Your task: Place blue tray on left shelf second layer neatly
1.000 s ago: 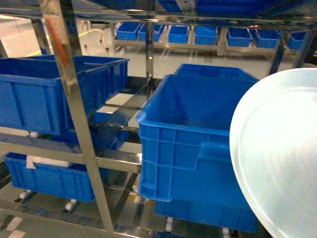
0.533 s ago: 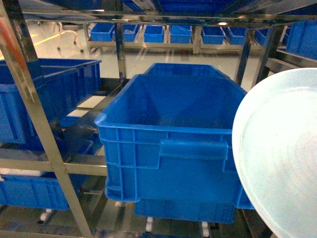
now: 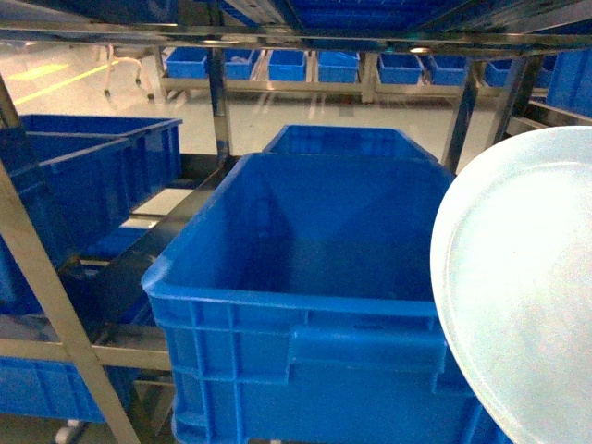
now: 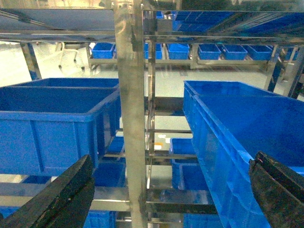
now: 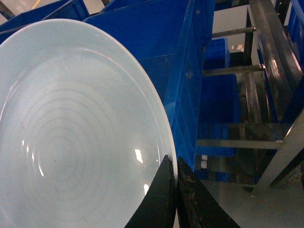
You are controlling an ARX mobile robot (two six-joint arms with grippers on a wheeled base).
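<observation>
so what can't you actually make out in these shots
- White plate: the head view's right and bottom edges cut it off; the right wrist view's left and bottom edges cut it too.
- Right gripper: only its fingers pinching the plate rim show; the head view shows no gripper.
- Left gripper: just two dark fingers at the bottom corners, set wide apart.
- Big blue crate: its lower front runs off the head view, so the shelf tier beneath is hidden.

the left pincer (image 4: 173, 190) hangs wide open, its dark fingers (image 4: 57, 197) far apart. the right pincer (image 5: 173, 166) is clamped on the plate (image 5: 76, 133) rim.
</observation>
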